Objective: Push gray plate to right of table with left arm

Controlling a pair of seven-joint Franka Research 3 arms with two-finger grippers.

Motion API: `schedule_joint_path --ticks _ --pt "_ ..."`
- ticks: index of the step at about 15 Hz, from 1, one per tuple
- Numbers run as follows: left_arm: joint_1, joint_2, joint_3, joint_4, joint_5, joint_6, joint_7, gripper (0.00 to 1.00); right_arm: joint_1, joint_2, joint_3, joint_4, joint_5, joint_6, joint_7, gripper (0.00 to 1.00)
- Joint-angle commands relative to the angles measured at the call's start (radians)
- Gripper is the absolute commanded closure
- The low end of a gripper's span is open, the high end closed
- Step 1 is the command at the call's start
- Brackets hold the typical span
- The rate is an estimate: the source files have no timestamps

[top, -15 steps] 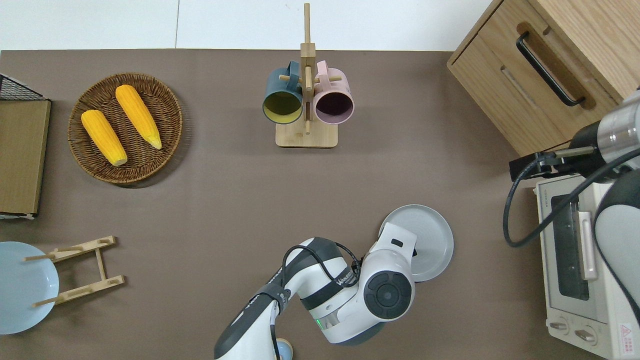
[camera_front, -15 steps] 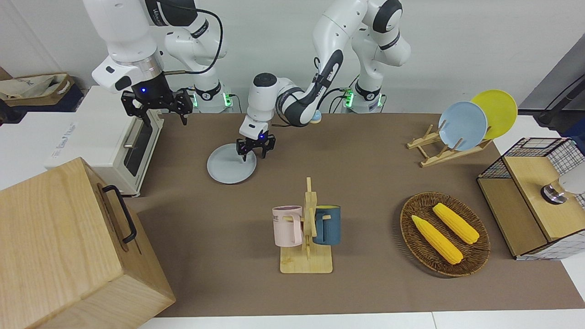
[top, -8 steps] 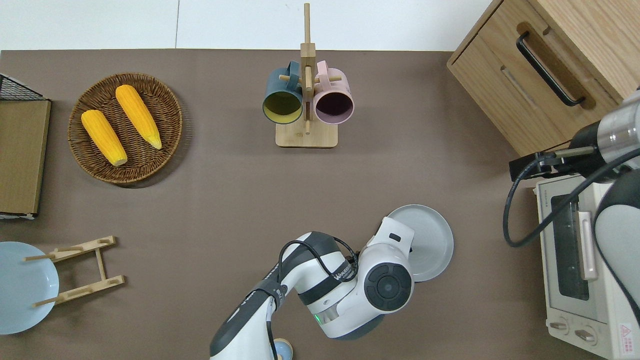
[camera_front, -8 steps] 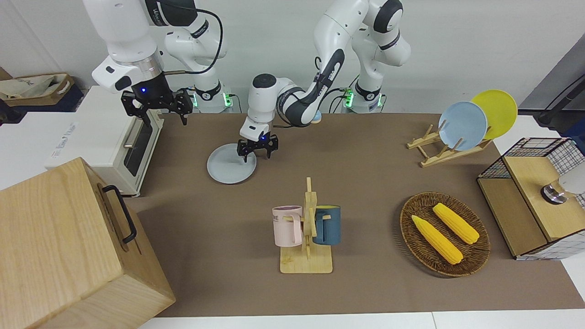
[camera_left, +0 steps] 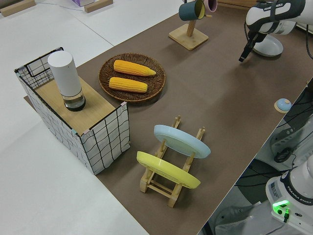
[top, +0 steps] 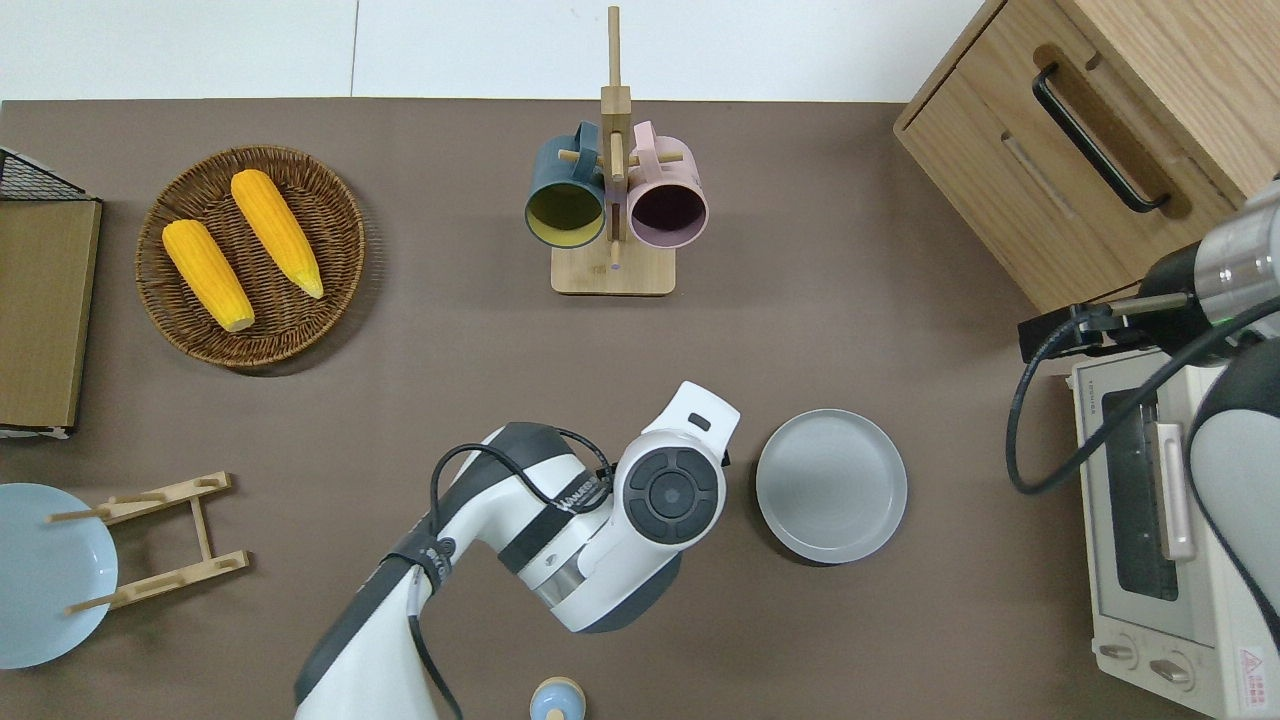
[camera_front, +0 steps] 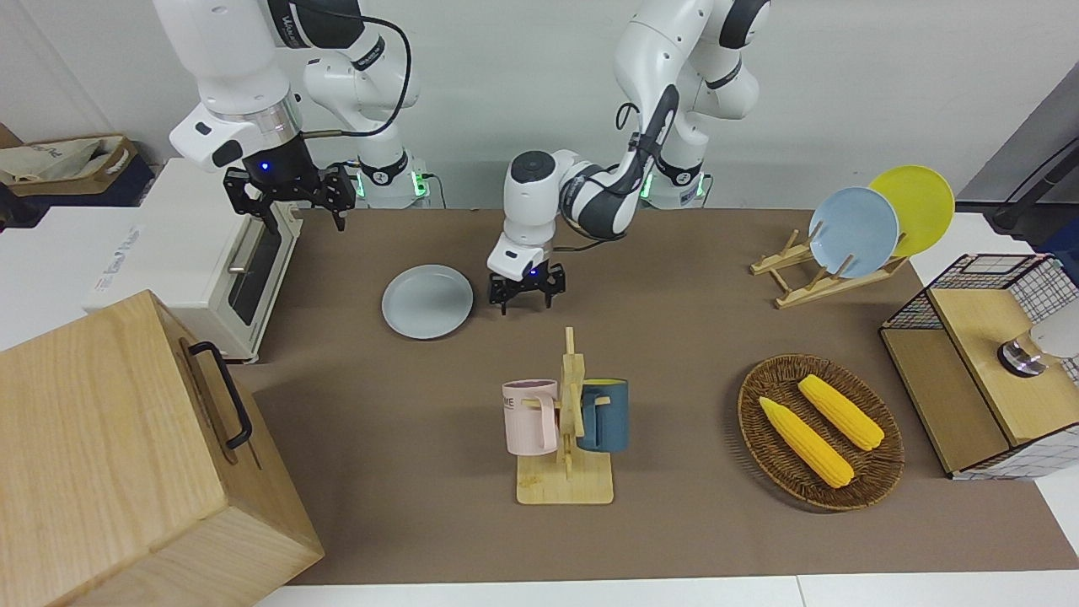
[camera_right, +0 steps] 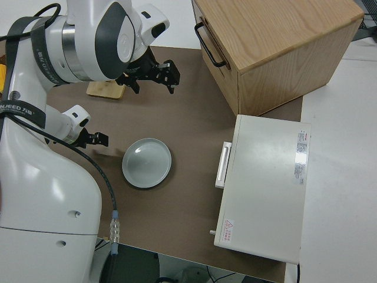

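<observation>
One gray plate [camera_front: 427, 302], flat on the table [camera_front: 691, 329]. Sits in the upper half of the front view, short of centre toward the right arm's end; in the overhead view, in the lower half, past centre on the same end. Shows whole and uncovered in both.

Just beside it, toward the left arm's end, the left gripper [camera_front: 524, 297]. Hangs low over bare brown tabletop, fingers pointing down and spread apart, with nothing between them. Clear of the plate: a narrow strip of table shows between the rim and the nearer fingertip in the front view. In the overhead view, hidden under its own white wrist, which stands beside the plate without covering it.

Right arm parked.

Farther out, near the middle of the front view's lower half, a mug rack [camera_front: 566, 438] with a pink mug [camera_front: 529, 417] and a blue mug [camera_front: 603, 415], farther from the robots than the plate. At the right arm's end, a white oven [camera_front: 169, 261], well apart from the plate, and in the lower corner of the front view a wooden cabinet [camera_front: 110, 455]. Toward the left arm's end, a wicker basket [camera_front: 745, 403] holding two corn cobs [camera_front: 809, 443], and a wooden stand bearing a sky-blue plate [camera_front: 853, 229] and a yellow plate [camera_front: 919, 202].
</observation>
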Motion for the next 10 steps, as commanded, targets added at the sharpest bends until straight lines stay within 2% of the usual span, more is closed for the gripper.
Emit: schedule_joint_path --ticks 1,4,7,10 --pt "0.072 -0.135 -0.007 -0.063 -0.106 -0.13 0.183 0.01 -0.001 -0.006 0.0 0.001 0.007 -0.01 0.005 0.017" --pt "0.153 -0.213 -0.007 -0.064 -0.149 -0.225 0.299 0.01 -0.001 -0.006 0.0 0.001 0.007 -0.01 0.003 0.017" --pt "0.233 -0.285 0.002 -0.064 -0.216 -0.329 0.469 0.01 -0.001 -0.006 0.0 0.001 0.007 -0.01 0.003 0.017" --pt "0.294 -0.318 0.007 -0.064 -0.218 -0.38 0.552 0.01 -0.001 -0.006 0.0 0.001 0.007 -0.01 0.003 0.017"
